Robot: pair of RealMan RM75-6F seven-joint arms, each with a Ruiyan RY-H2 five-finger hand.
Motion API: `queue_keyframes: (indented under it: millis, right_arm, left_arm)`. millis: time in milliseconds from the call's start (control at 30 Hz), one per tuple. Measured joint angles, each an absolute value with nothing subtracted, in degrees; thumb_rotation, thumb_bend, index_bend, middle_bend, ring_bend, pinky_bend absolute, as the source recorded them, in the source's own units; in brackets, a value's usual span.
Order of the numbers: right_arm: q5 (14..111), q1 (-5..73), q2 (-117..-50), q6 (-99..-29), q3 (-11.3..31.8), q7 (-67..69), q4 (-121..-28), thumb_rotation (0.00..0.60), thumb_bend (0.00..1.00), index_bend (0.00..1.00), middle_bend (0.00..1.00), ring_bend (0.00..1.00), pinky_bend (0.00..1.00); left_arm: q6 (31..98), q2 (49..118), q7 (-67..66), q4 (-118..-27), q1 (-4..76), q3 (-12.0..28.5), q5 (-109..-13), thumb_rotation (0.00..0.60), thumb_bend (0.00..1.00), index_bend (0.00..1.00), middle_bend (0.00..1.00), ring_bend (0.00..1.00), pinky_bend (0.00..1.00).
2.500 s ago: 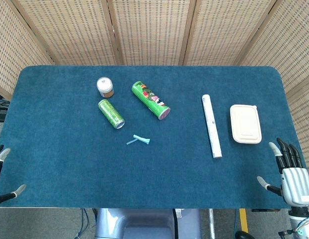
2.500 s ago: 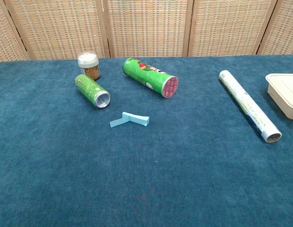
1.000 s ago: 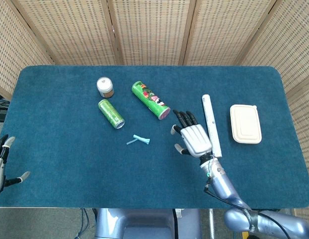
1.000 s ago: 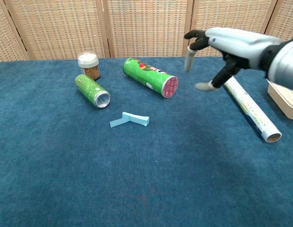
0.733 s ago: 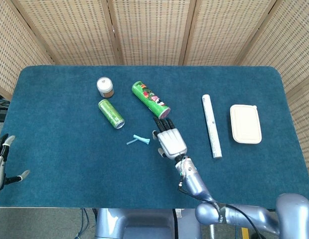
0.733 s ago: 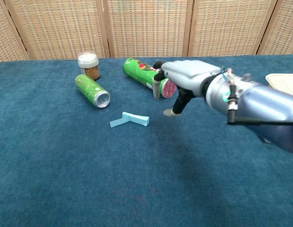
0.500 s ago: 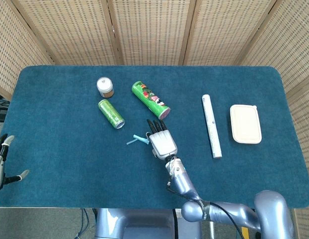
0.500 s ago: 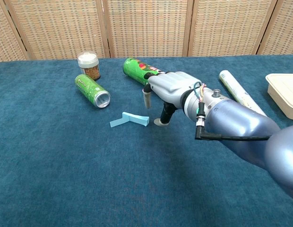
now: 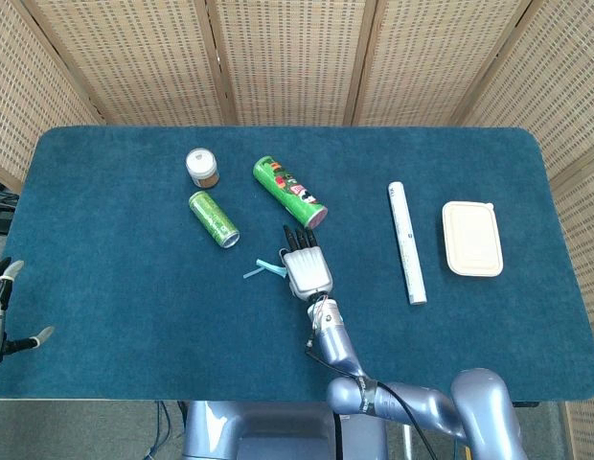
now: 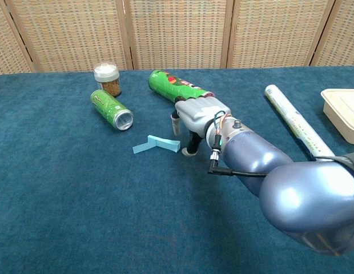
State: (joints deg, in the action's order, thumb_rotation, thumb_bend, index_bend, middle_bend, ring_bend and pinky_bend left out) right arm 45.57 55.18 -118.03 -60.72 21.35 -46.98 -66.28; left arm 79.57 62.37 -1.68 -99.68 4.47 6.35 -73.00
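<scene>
My right hand [image 9: 307,269] [image 10: 192,117] hovers low over the blue table cloth [image 9: 115,259], fingers apart and holding nothing. Just left of it lies a small light-blue folded strip [image 9: 264,268] [image 10: 156,144]. In the chest view the thumb tip is down on the cloth by the strip's right end. Behind the hand lies a tall green chips tube [image 9: 289,192] [image 10: 168,83], its near end hidden by the hand in the chest view. My left hand [image 9: 0,321] shows only at the head view's lower left edge, fingers spread, off the table.
A green can [image 9: 213,218] [image 10: 111,109] lies on its side left of the tube. A white-lidded jar [image 9: 202,167] [image 10: 107,79] stands behind it. A white roll [image 9: 407,241] [image 10: 294,123] and a beige lidded box [image 9: 472,238] [image 10: 342,111] lie at the right.
My right arm swept in from the table's right edge to the middle and came down beside the light-blue strip. The left hand barely shifted.
</scene>
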Motion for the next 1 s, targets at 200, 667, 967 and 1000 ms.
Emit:
queue_keyframes:
  millis: [200,667,967,1000]
  right_arm:
    - [44.8,56.48,-120.0,-60.23,22.47,-46.47,-63.05,0.6,0.31,0.41,0.0,0.0,0.0]
    - [41.9,59.08,-123.8,-58.77,25.5,-46.1,-57.2,0.6,0.31,0.44,0.0,0.0,0.0]
    - [40.58,59.91,-125.05,-58.34,26.89,-45.83,-55.79,0.6,0.34,0.46,0.0,0.0,0.0]
    - [40.43,60.0,-125.11,-58.3,27.05,-45.84,-55.68,0.6,0.34,0.46,0.0,0.0,0.0]
  left_arm:
    - [79.2,62.08,-0.86,-99.69,4.58,6.28,-72.99,0.6,0.17,0.0,0.0,0.0,0.0]
    - [78.65,61.98,0.14,-98.98,4.85,6.14,-72.74,0.6,0.17,0.0,0.0,0.0,0.0]
    - [78.51,62.15,-0.06,-98.78,5.03,6.08,-72.58,0.6,0.17,0.0,0.0,0.0,0.0]
    - [78.52,62.16,-0.05,-98.77,5.04,6.06,-72.61,0.6,0.17,0.0,0.0,0.0,0.0]
